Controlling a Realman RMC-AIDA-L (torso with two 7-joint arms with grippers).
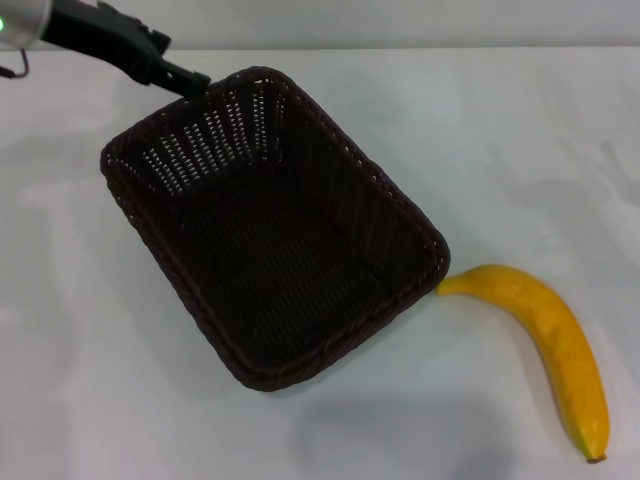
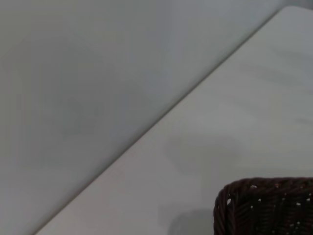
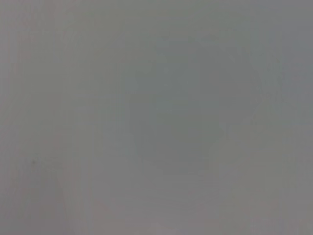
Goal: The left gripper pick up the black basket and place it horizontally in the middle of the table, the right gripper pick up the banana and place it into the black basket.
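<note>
The black basket (image 1: 270, 230) sits diagonally across the white table (image 1: 90, 380), its open top facing up. My left gripper (image 1: 197, 84) reaches in from the far left, and its slim black jaws are open near the basket's far rim. A corner of the basket also shows in the left wrist view (image 2: 266, 205). The yellow banana (image 1: 550, 340) lies on the table to the right of the basket, its stem end right by the basket's right corner. My right gripper is out of view, and the right wrist view shows only plain grey.
The table's far edge (image 1: 450, 47) runs along the top of the head view, with a grey wall behind it. The same edge (image 2: 161, 122) crosses the left wrist view.
</note>
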